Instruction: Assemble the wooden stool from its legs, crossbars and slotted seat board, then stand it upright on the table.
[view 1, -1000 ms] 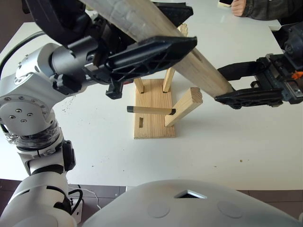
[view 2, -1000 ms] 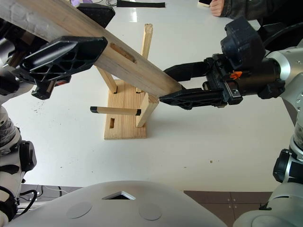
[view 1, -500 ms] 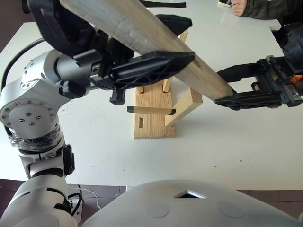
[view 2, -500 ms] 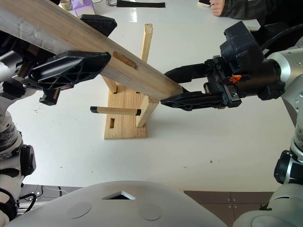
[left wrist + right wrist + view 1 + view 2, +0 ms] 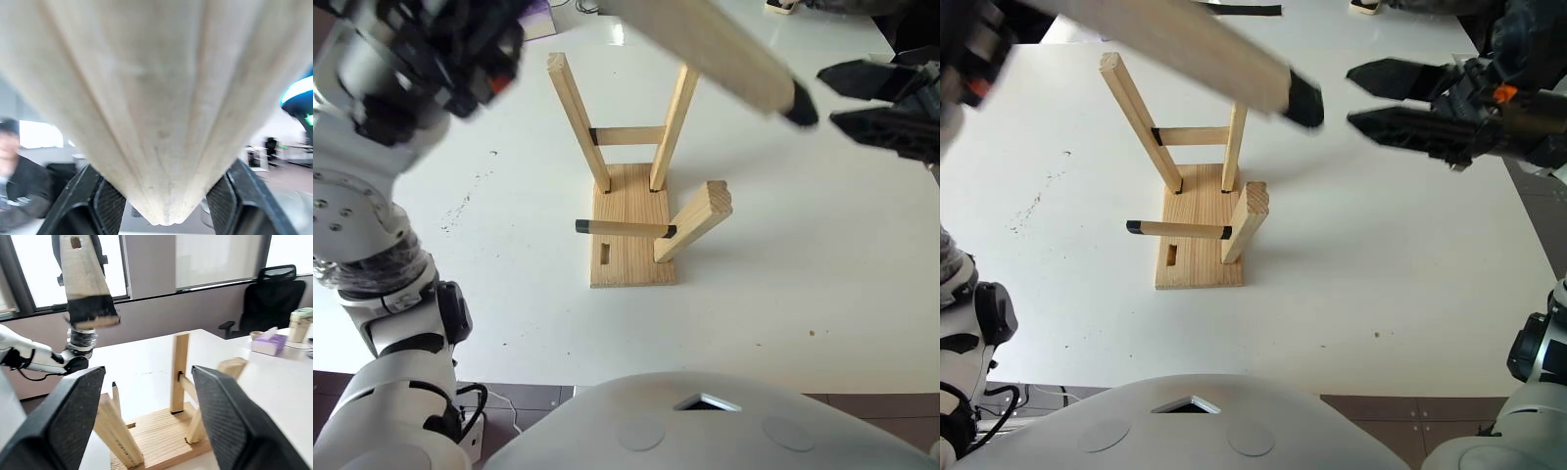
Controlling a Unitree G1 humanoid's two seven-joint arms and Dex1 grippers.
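Seat board (image 5: 636,266) is lying flat on the table (image 5: 803,255), slots facing up. Two legs stand upright in the far slots, left one (image 5: 578,122) and right one (image 5: 674,127), w/ a crossbar (image 5: 628,135) joining them partway up. Third leg (image 5: 695,220) sits at the near right corner of the board, tilted over to the right rather than straight. A second crossbar (image 5: 622,228) sticks out of it to the left, roughly level, and its black-tipped free end isn't plugged into anything. Near-left slot (image 5: 606,254) is open.

Fourth leg (image 5: 729,54) is up in the air above the far side of the table, slanting down to the right, dark end (image 5: 800,108) lowest. It looks blurry.

Left gripper (image 5: 161,205) is clamped on that leg. In the wrist cam the wood sits wedged btw both fingers (image 5: 93,200).

Right gripper (image 5: 825,96) is off to the right, fingers spread apart, nothing in them. Tips are just beside the leg's dark end, not touching it, and well above the board.
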